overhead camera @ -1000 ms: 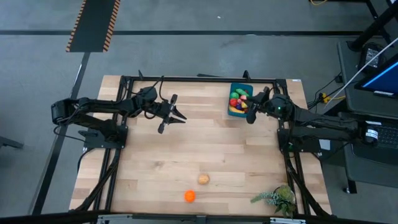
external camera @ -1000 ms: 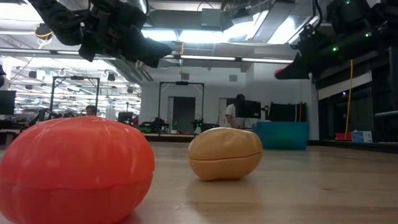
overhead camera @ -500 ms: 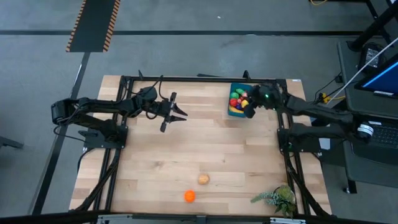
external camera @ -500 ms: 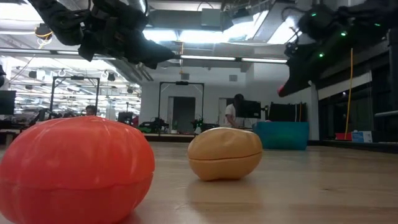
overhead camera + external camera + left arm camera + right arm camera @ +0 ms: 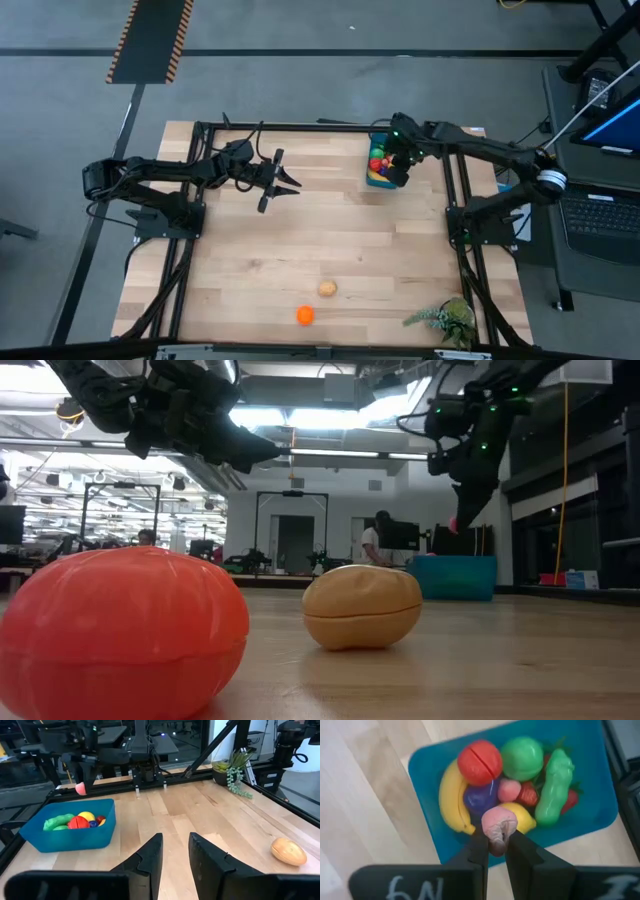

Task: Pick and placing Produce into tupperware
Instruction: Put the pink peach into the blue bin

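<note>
The blue tupperware (image 5: 373,180) stands at the table's far right and holds several produce pieces, among them a yellow banana (image 5: 451,802), a red piece (image 5: 480,761) and a green cucumber (image 5: 555,787). My right gripper (image 5: 496,844) hangs over it, shut on a small pink piece (image 5: 498,822). That piece also shows in the left wrist view (image 5: 80,788). My left gripper (image 5: 175,851) is open and empty above the table's far left part (image 5: 285,184). A tan piece (image 5: 327,288) and an orange piece (image 5: 305,315) lie on the table near the front edge. My right gripper pinches the pink piece by its two opposite sides (image 5: 492,836) between its two fingers. The fingers come from above and point down. The piece is lifted clear, just above the produce in the tupperware.
A leafy green sprig (image 5: 445,318) lies at the near right corner. A black frame (image 5: 300,126) runs round the table's edges. Bare wood (image 5: 330,230) lies between the tupperware and the two loose pieces.
My right gripper has swung from the tupperware's right side toward the far edge and over the tupperware, turned to point down, and come lower, carrying the pink piece.
</note>
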